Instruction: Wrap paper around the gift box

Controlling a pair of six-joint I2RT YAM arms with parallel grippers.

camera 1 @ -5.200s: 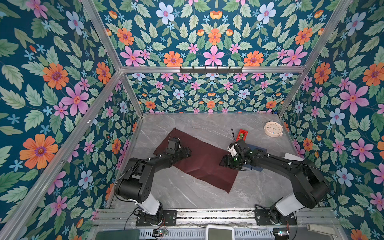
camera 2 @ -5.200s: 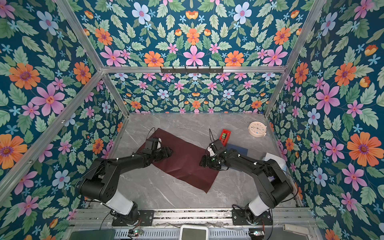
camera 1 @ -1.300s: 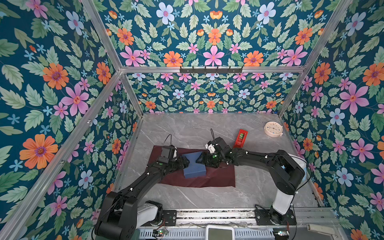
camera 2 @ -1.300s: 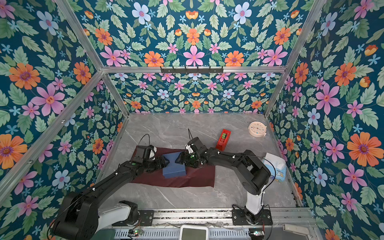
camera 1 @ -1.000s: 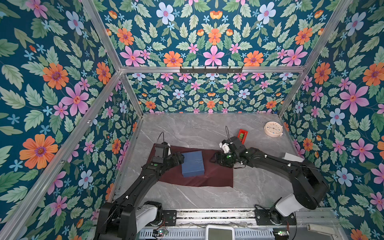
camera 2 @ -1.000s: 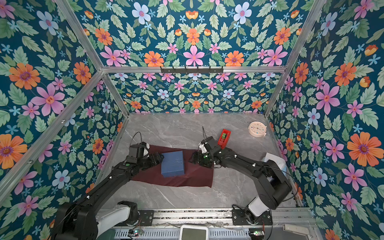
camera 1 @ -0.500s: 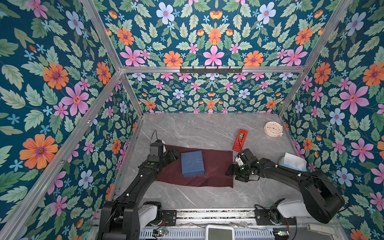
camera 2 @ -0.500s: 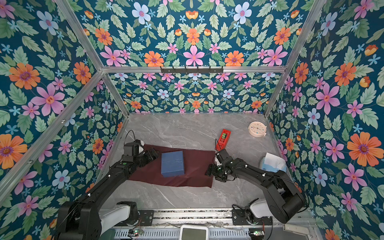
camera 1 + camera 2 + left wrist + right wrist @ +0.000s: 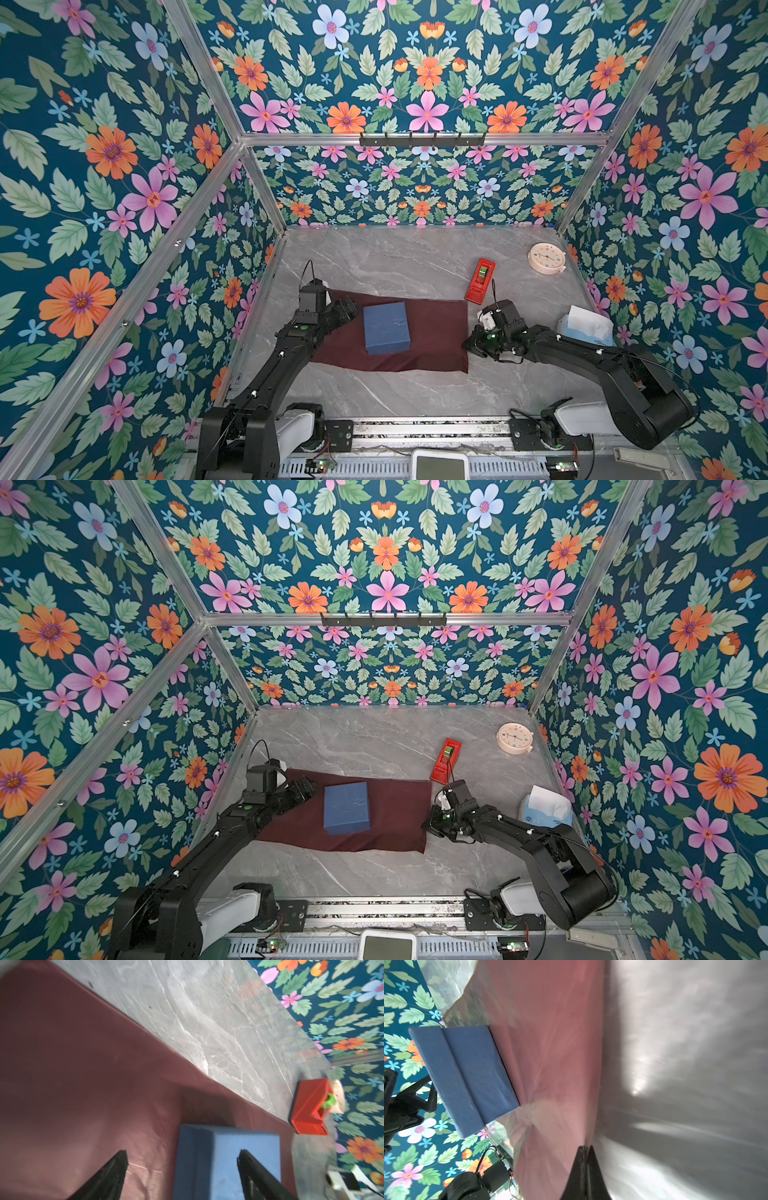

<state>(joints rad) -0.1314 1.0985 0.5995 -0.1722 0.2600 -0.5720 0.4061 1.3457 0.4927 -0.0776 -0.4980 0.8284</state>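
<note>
Right of the plain matte navy-blue gift box point(image 9: 386, 328) and slightly nearer, the right gripper point(image 9: 584, 1150) presses its black jaws together at the edge of the large, thin, dull-maroon sheet of paper point(image 9: 436, 332), apparently pinching it. The gift box, a low cuboid with a square top, sits on the paper, near the sheet's middle, with nothing folded over it yet. The paper looks light, limp and easily creased (faint wrinkles fan out from the box's corner in the right wrist view). It is probably best taken by an edge or corner and lifted gently, since a hard pull would likely tear it or drag the box. The box looks stiff and light, and its cloth-like skin should offer grip on opposite sides. Just left of the box, the left gripper point(image 9: 352, 309) hovers over the paper with jaws wide apart, holding nothing. Beyond the box to the right lies a narrow red plastic tape dispenser point(image 9: 480, 280). Farther still, a round cream clock point(image 9: 546, 257) rests on the grey marble-look tabletop point(image 9: 395, 257).
</note>
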